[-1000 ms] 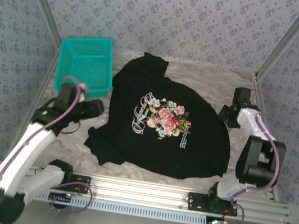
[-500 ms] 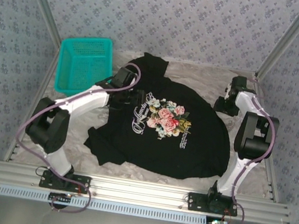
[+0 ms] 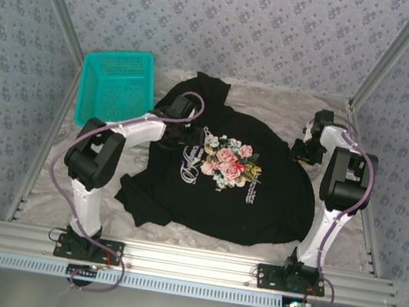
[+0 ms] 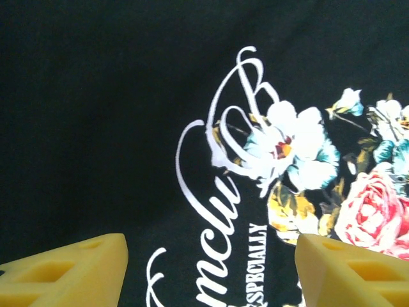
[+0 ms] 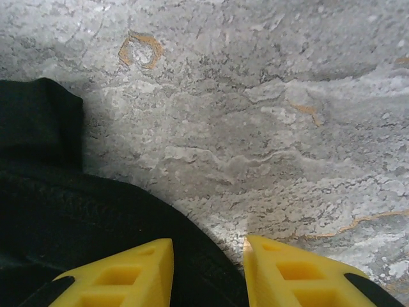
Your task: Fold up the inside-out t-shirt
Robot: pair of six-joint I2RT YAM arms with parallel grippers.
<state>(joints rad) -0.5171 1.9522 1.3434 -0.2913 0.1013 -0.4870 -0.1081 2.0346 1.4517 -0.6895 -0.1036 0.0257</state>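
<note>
Grey marbled table [image 3: 275, 102] inside a wallpapered enclosure. A black t-shirt [image 3: 205, 200] lies spread at its centre, floral print facing up, next to a teal basket [image 3: 117, 89]. The left gripper [image 4: 211, 256] hovers over the lettering, jaws wide apart, empty. The right gripper [image 5: 208, 246] is at the shirt's right edge, jaws narrowly apart, holding nothing.

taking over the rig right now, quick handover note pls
Left tool: open, over the print of the black short-sleeved cloth t-shirt, holding nothing.
Right tool: jaws apart at the shirt's right edge, no clear grip.
Shirt lies spread on the grey marbled table, print up, beside the teal plastic mesh basket.
Done: no fold yet. Left: all folding.
</note>
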